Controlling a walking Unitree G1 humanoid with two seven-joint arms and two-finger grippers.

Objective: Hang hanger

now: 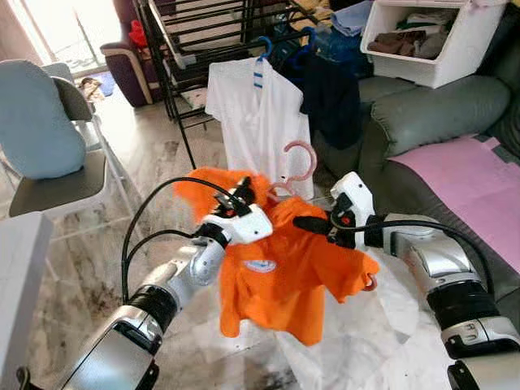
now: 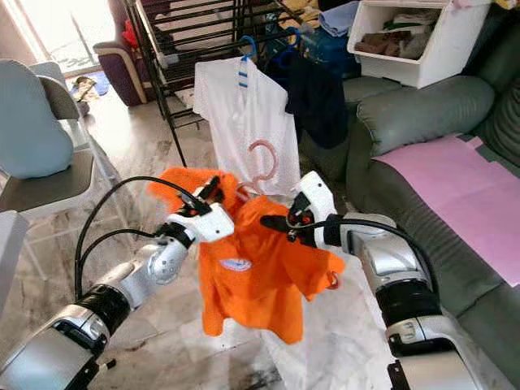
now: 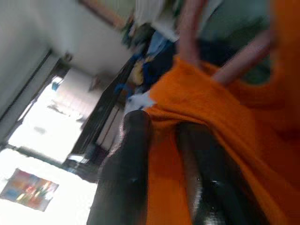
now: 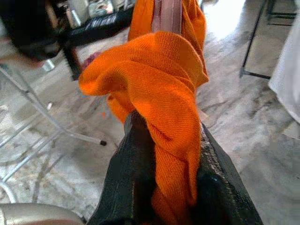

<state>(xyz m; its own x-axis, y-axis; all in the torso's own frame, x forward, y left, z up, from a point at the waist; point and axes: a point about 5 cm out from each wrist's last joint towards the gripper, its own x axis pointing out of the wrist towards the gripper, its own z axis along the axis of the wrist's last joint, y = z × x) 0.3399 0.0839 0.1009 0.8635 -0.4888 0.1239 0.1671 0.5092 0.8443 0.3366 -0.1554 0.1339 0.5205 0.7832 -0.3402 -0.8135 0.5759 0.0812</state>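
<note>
- Ahead of you stands the black drying rack (image 1: 195,49), a white shirt (image 1: 260,122) already hanging.
- Your left gripper (image 1: 240,197) and right gripper (image 1: 313,223) both pinch the orange shirt (image 1: 284,276).
- Lift the pink hanger (image 1: 302,158) hook onto a rail.

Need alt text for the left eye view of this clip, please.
Both grippers hold up an orange shirt on a pink hanger: the left gripper pinches the cloth at one shoulder, the right gripper near the other. Behind, a white shirt hangs on a black drying rack, beside a grey sofa.
</note>
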